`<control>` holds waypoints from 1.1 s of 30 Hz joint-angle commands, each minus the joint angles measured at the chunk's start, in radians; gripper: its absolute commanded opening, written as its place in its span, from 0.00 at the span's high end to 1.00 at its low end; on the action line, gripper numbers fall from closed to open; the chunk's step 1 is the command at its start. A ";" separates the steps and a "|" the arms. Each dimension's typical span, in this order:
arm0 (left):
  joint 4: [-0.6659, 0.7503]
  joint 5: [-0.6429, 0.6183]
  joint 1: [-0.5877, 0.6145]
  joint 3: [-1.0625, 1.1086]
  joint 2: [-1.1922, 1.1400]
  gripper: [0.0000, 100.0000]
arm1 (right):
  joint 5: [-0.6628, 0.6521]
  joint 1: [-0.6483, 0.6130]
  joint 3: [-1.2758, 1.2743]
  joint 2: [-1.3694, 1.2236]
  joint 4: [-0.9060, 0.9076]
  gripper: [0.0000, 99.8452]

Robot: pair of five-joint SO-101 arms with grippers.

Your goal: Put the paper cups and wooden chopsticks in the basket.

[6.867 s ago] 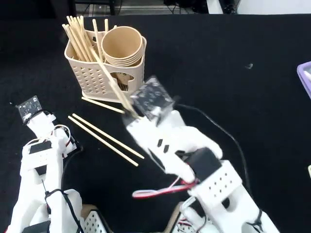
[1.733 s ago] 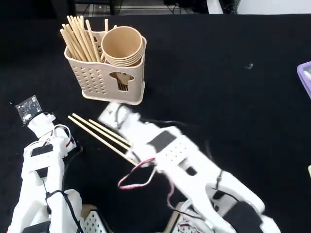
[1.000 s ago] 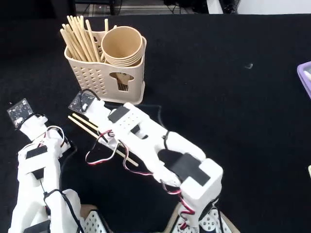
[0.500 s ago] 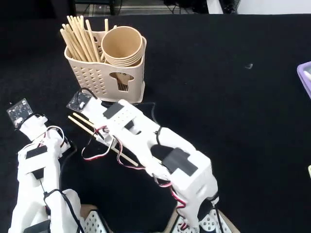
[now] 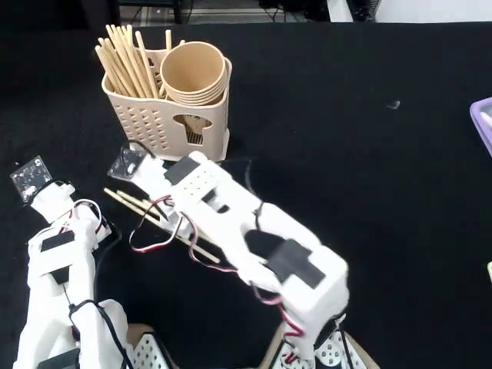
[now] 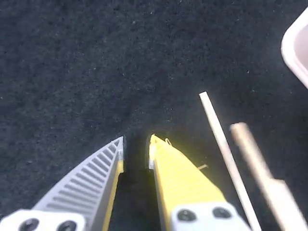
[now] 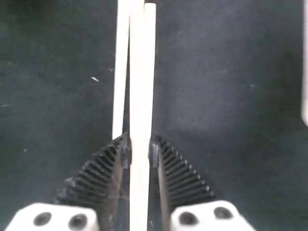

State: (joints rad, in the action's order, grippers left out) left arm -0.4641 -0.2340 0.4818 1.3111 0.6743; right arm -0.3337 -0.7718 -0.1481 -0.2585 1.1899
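The beige basket [image 5: 165, 115] stands at the back left, holding a bundle of wooden chopsticks [image 5: 123, 58] and stacked paper cups [image 5: 194, 73]. Three loose chopsticks [image 5: 123, 201] lie on the black table in front of it. The right arm [image 5: 207, 200] stretches across them. My right gripper [image 7: 139, 142] is shut on two chopsticks [image 7: 142, 72], and the third chopstick [image 7: 121, 72] lies right beside them. My left gripper [image 6: 136, 143] hovers low over bare cloth, its fingertips nearly together with nothing between them, and the loose chopsticks' ends [image 6: 219, 139] lie close beside it.
The left arm [image 5: 58, 254] sits at the table's front left corner. A purple container's edge [image 5: 483, 123] shows at the far right. Black cloth [image 5: 369, 154] stretches open to the right of the basket.
The right arm swung from the basket down onto the loose chopsticks with its gripper already shut on two. The pair has shifted slightly toward the front left. The left arm barely moved.
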 commanded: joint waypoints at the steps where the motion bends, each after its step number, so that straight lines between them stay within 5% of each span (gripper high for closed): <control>1: 0.014 -0.006 0.012 -0.015 0.018 0.90 | -0.006 0.064 -0.015 0.231 0.009 0.99; 9: 0.014 -0.006 0.012 -0.015 0.018 0.90 | -0.002 0.081 -0.016 0.611 -0.086 0.99; 22: 0.014 -0.006 0.007 -0.015 0.018 0.90 | 0.336 0.089 -0.025 0.585 -1.137 0.99; 33: 0.014 -0.006 0.005 -0.015 0.018 0.90 | 0.342 0.183 0.137 0.295 -1.286 0.99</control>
State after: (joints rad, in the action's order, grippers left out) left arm -0.4641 -0.2340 0.4818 1.3111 0.6743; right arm -0.0023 -0.6183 -0.1036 0.0806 -0.0698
